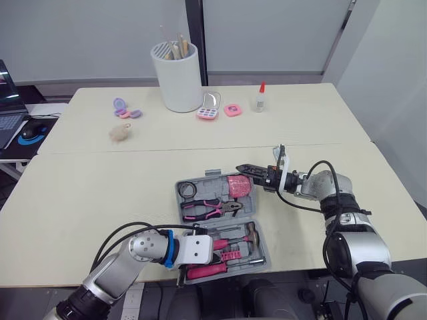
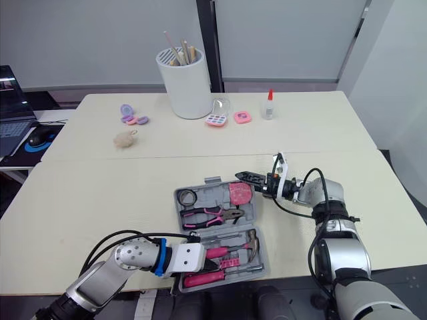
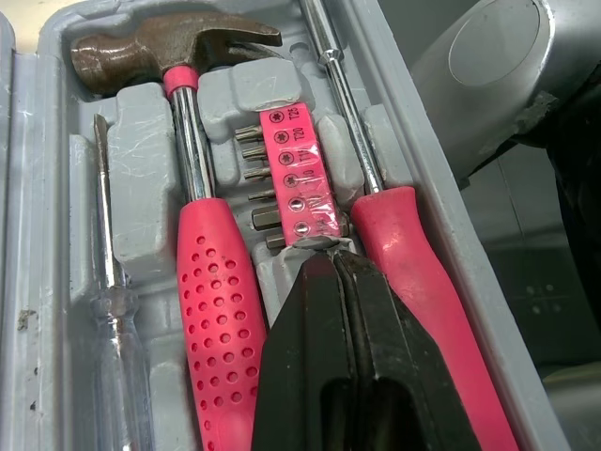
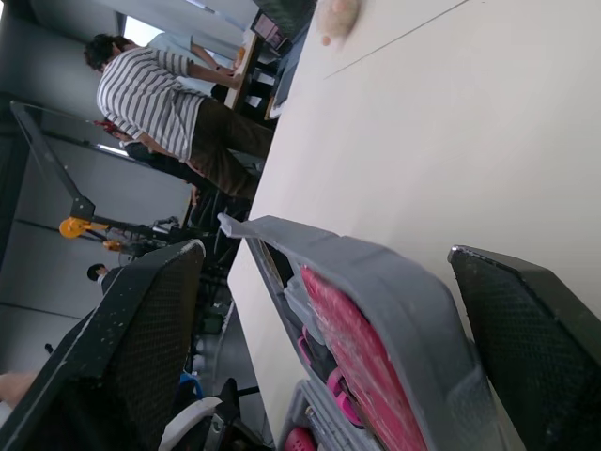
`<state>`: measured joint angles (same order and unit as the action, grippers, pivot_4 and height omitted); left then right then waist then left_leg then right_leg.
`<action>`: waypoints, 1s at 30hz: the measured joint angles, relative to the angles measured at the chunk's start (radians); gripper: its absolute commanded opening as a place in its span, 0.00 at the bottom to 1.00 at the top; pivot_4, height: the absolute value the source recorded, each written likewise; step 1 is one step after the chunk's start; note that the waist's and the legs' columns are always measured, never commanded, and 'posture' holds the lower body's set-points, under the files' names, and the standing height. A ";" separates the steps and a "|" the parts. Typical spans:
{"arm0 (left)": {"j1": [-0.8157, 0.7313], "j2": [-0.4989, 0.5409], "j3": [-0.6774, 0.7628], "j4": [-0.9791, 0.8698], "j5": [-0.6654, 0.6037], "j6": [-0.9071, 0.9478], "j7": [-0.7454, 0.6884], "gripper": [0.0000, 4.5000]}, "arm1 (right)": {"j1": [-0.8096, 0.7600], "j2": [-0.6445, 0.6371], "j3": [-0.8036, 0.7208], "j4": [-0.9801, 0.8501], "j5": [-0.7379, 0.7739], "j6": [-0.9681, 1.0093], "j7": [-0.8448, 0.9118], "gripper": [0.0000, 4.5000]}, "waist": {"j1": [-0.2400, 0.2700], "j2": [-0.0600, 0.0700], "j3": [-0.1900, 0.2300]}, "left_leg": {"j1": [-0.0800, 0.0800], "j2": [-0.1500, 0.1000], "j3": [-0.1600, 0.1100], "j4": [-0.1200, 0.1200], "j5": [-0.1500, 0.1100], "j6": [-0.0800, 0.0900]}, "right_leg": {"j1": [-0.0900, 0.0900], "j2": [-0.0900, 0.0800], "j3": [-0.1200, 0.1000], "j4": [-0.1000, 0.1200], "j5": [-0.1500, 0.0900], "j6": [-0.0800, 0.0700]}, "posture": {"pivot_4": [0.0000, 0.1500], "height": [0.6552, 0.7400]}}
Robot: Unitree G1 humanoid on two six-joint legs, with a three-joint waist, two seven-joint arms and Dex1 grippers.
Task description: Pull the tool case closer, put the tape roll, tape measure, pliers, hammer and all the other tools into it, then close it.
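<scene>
The grey tool case (image 1: 180,185) lies open near the table's front edge. Its far half holds the tape roll (image 1: 187,191), the pink-handled pliers (image 1: 208,209) and the pink tape measure (image 1: 239,186). In the near half lie the hammer (image 3: 178,56), a pink bit holder (image 3: 291,174), a pink screwdriver (image 3: 423,272) and a clear-handled screwdriver (image 3: 117,329). My left gripper (image 3: 331,256) is shut and empty, its tip just above the bit holder. At the far half's right edge my right gripper (image 1: 263,161) is open, one finger on each side of the case rim (image 4: 376,272).
Towards the back of the table stand a white cylinder of sticks (image 1: 177,77), a glue bottle (image 1: 259,97), small pink cases (image 1: 208,113), purple pieces (image 1: 120,104) and a beige fluffy ball (image 1: 119,133). A laptop and mouse (image 1: 30,131) sit far left. A person in a striped shirt (image 4: 150,94) is in the background.
</scene>
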<state>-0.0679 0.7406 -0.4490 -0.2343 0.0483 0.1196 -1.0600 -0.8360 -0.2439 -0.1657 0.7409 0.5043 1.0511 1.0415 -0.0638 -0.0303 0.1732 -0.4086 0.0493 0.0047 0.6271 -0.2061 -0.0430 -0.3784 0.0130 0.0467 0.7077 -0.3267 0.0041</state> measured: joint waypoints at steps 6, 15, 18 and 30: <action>0.000 0.000 -0.001 0.014 0.000 -0.036 0.009 0.00 | 0.049 0.000 0.003 -0.142 0.050 0.082 -0.007 0.99 | 0.002 0.000 0.000 | 0.000 0.000 0.000 0.000 0.000 0.000 | 0.000 0.000 0.000 0.000 0.000 0.000 | 1.00 1.00; 0.007 -0.003 0.010 -0.023 -0.010 -0.017 0.026 0.00 | 0.094 -0.010 0.010 -0.255 0.095 0.145 -0.026 0.99 | 0.006 0.000 0.001 | -0.003 0.000 0.000 0.000 0.000 0.000 | -0.002 0.000 -0.001 0.000 0.000 0.000 | 1.00 1.00; 0.017 0.033 0.063 -0.108 -0.031 0.058 0.023 0.00 | 0.099 -0.011 0.010 -0.284 0.110 0.162 -0.041 0.99 | 0.005 0.000 0.001 | -0.009 -0.001 -0.001 0.001 0.000 0.000 | -0.008 0.000 -0.001 0.001 0.000 0.000 | 1.00 1.00; 0.396 0.360 0.497 -0.474 -0.269 0.305 -0.135 0.00 | 0.175 -0.066 0.022 -0.504 0.231 0.316 -0.060 0.99 | 0.005 0.002 0.005 | -0.010 0.000 0.000 -0.001 0.000 0.000 | -0.009 -0.001 -0.001 -0.003 0.000 0.000 | 1.00 1.00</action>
<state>0.3284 1.1007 0.0478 -0.7078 -0.2206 0.4243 -1.1950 -0.6613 -0.3101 -0.1440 0.2370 0.7350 1.3673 0.9812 -0.0586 -0.0283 0.1785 -0.4188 0.0489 0.0044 0.6258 -0.2061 -0.0430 -0.3875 0.0117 0.0458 0.7043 -0.3268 0.0040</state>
